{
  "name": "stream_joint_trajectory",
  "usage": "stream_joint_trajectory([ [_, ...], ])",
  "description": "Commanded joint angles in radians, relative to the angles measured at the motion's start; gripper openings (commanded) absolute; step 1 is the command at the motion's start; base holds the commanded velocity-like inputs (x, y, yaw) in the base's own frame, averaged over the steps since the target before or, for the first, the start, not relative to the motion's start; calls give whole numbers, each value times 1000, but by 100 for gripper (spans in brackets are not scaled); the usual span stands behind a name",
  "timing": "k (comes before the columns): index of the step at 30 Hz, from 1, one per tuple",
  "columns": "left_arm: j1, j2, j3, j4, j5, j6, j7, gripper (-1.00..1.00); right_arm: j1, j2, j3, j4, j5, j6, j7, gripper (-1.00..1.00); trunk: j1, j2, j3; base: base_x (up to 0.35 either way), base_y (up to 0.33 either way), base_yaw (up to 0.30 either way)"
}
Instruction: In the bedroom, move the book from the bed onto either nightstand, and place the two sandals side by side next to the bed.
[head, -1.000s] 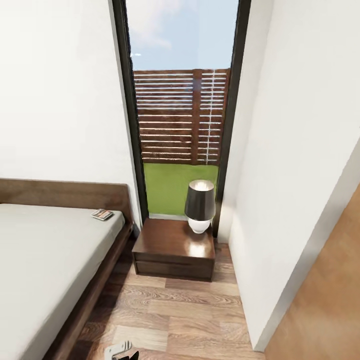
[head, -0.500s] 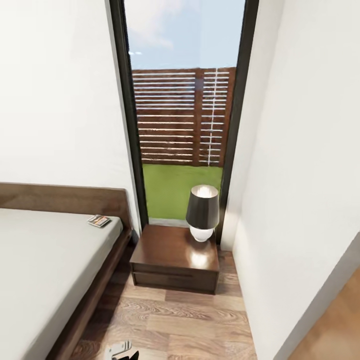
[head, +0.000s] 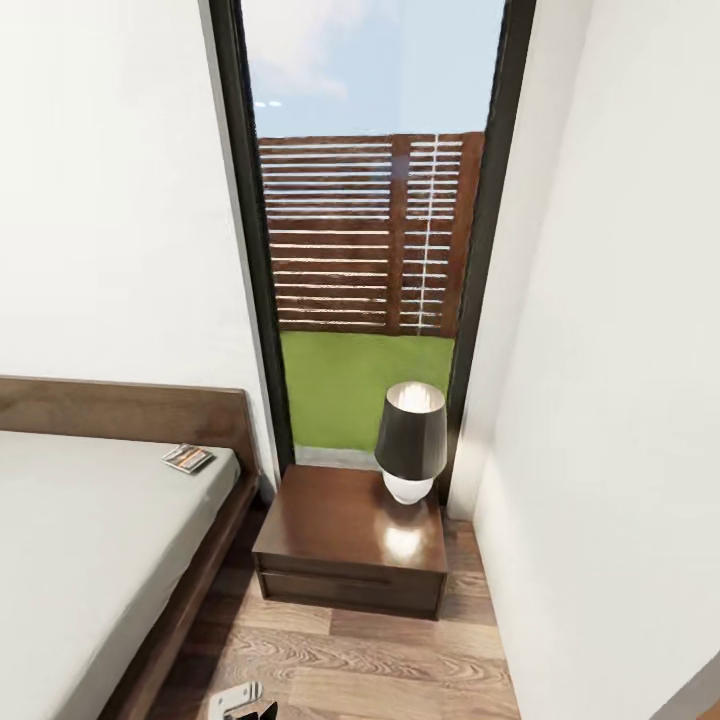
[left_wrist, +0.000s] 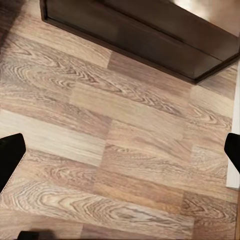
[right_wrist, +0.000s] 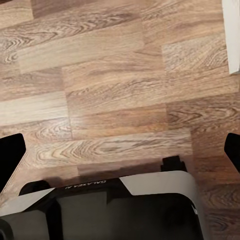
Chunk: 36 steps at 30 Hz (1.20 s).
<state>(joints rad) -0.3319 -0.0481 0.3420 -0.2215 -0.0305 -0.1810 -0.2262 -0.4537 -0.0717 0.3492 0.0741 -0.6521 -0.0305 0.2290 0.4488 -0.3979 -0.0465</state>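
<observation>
Both pincers, left pincer (left_wrist: 120, 155) and right pincer (right_wrist: 120, 155), hang spread wide over plank floor (left_wrist: 125, 130).

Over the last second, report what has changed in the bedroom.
Only the camera moved, going straight ahead toward the window and nightstand. The small dark paperback book lies unmoved on the off-white mattress; the black-shaded lamp stays on the dark wooden nightstand.

A strip of bare wood floor (head: 370, 660) runs between the bed (head: 90, 560) and the white wall (head: 620, 450) on the right, open up to the nightstand (head: 345, 550), which fills the far end against the window (head: 365, 300). A lamp (head: 411, 443) occupies the nightstand's right rear; the rest of its top lies free. The mattress edge beside the book (head: 187, 458) is unobstructed.
</observation>
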Motion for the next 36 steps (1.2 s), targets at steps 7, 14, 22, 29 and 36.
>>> stream_joint_trajectory([
  [7, -1, -1, 8, 1, -3, -2, -6, 100, -2, 0, 8, 4, -11, -3, 7, 100, 1, -2, -2, 327, 124, 0],
  [14, -1, 0, 8, 1, -3, -2, -7, 100, -2, 0, 8, 4, -11, -5, 7, 100, 1, -2, -2, 327, 127, 0],
  [22, -1, 0, 8, 1, -3, -2, -7, 100, -2, 0, 8, 4, -11, -5, 7, 100, 1, -2, -2, 330, 42, 0],
  [29, -1, -1, 8, 1, -3, -2, -7, 100, -2, 0, 8, 4, -11, -6, 7, 100, 1, -2, -2, 332, 72, 0],
  [36, -1, -1, 8, 1, -3, -1, -7, 100, -2, 0, 8, 4, -11, -5, 7, 100, 1, -2, -2, 322, 102, 0],
])
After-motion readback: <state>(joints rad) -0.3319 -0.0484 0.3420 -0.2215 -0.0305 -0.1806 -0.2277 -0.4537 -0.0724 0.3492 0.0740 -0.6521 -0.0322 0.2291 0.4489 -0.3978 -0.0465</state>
